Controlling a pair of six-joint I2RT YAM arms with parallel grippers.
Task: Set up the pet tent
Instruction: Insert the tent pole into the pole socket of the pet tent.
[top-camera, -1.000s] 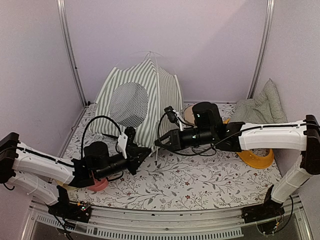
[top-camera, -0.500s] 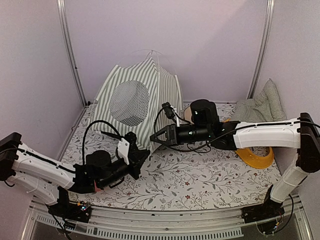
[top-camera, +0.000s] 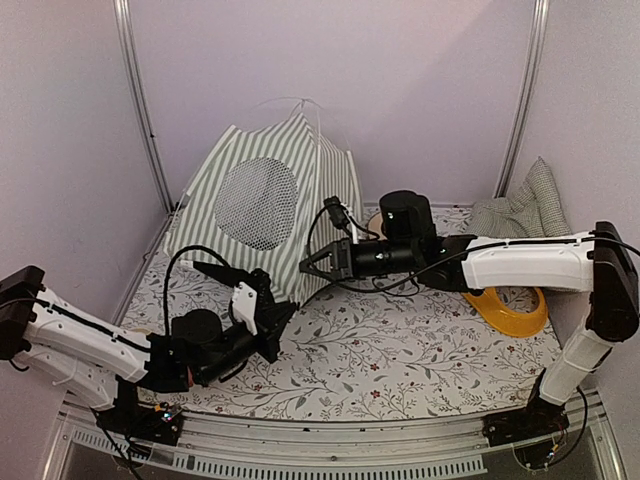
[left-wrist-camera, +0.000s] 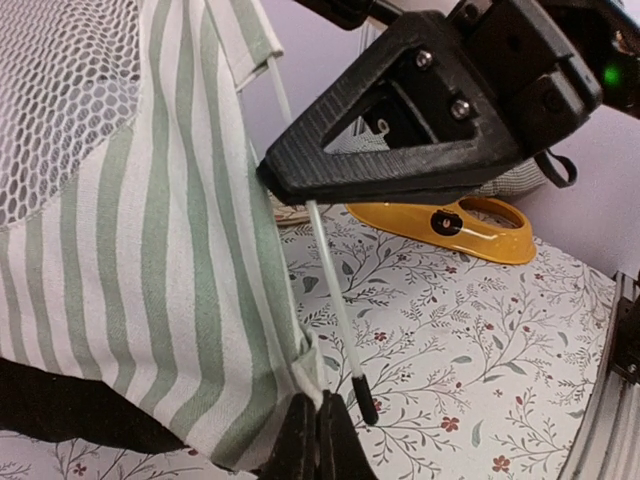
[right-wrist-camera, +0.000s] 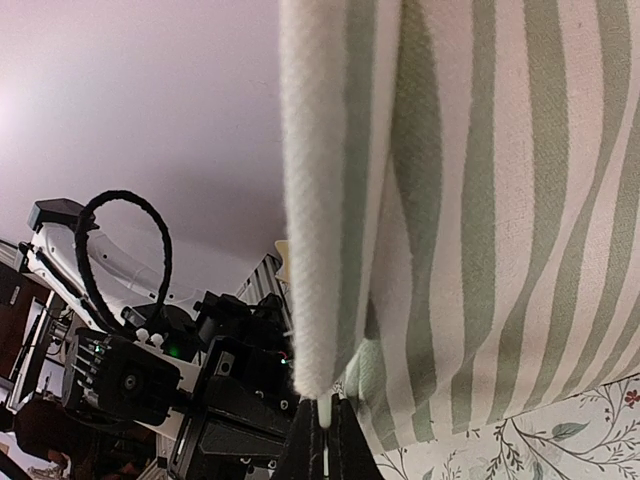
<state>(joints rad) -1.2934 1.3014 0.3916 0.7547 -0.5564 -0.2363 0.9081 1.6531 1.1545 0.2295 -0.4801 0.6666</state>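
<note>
At the back left of the flower-patterned table (top-camera: 400, 350) stood one pet tent (top-camera: 330, 200), its green-and-white striped cloth raised to a peak and its single round light grey mesh window (top-camera: 257, 203) facing the arms. Two arms worked at its near right edge. From the near left corner, the left arm lay low over the table, wrist angled up and to the right, and the left gripper (top-camera: 283, 312) had its fingers pressed together on the bottom corner of the striped hem, as the left wrist view showed. From the right side, the right arm reached across level and well above the table, pointing left, and the right gripper (top-camera: 306, 268) sat just above the left one, its jaws pinched on one thin white pole (left-wrist-camera: 335, 290) that ran down the tent's edge to a black tip close to the table. One yellow dish (top-camera: 515, 318) lay under the right forearm, and one checked cushion (top-camera: 520, 215) leaned in the far right corner.
</note>
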